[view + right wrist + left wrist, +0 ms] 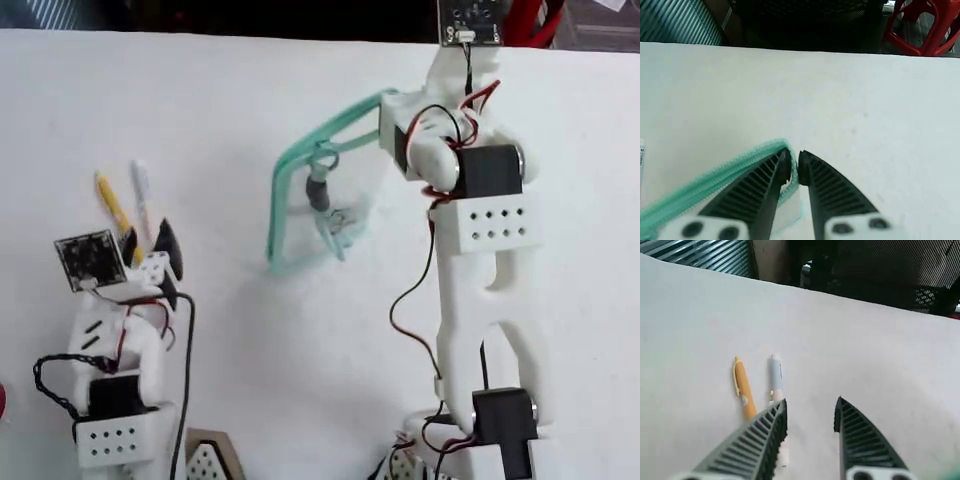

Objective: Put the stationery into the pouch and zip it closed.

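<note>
A clear pouch [335, 190] with a green zipper rim [290, 165] lies mid-table, its mouth open toward the left. A dark item [319, 192] rests inside it. My right gripper [794, 161] is shut on the pouch's green zipper edge [715, 180] at its far corner. A yellow pen [110, 203] and a white pen [143, 195] lie side by side on the table at the left. My left gripper [148, 248] hangs open just in front of them. Its fingertip [781, 410] is over the near end of the white pen [776, 380], with the yellow pen [742, 390] beside it.
The right arm [485, 260] stretches up the table's right side, with cables hanging off it. A small perforated part [205, 462] lies at the front edge by the left arm's base. A red chair [920, 30] stands beyond the table's far edge.
</note>
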`<state>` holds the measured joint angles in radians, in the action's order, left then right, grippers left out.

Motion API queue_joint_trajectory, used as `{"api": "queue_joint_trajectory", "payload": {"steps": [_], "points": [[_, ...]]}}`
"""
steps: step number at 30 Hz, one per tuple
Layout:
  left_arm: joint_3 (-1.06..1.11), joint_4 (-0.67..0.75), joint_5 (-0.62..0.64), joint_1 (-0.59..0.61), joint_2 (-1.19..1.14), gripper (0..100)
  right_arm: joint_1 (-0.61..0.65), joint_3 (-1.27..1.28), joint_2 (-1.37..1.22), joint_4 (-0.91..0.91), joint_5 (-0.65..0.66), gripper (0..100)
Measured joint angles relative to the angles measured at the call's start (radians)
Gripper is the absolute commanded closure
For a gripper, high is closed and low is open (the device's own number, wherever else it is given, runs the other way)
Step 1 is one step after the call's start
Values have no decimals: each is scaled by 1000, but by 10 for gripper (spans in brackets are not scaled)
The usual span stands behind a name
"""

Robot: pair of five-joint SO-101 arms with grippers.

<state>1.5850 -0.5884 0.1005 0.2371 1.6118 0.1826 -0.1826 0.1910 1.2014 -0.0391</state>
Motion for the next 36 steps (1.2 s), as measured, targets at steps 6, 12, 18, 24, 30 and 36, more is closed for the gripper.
{"api": "queue_joint_trajectory", "payload": {"steps": [6, 12, 18, 24, 30, 36], "points": [[0, 0, -6, -8, 0, 835, 0, 0, 0, 0, 0, 980], [-6, -37, -6, -8, 0, 835, 0, 0, 0, 0, 0, 980], [-184, -181, -6, 0, -92, 835, 0, 0, 0, 0, 0, 980], [-399, -221, -6, 58, -408, 832, 0, 0, 0, 0, 0, 980], [-646, -224, -6, 100, -933, 832, 0, 0, 0, 0, 0, 980], [-934, -390, 91, 163, -1404, 834, 0, 0, 0, 0, 0, 980]]}}
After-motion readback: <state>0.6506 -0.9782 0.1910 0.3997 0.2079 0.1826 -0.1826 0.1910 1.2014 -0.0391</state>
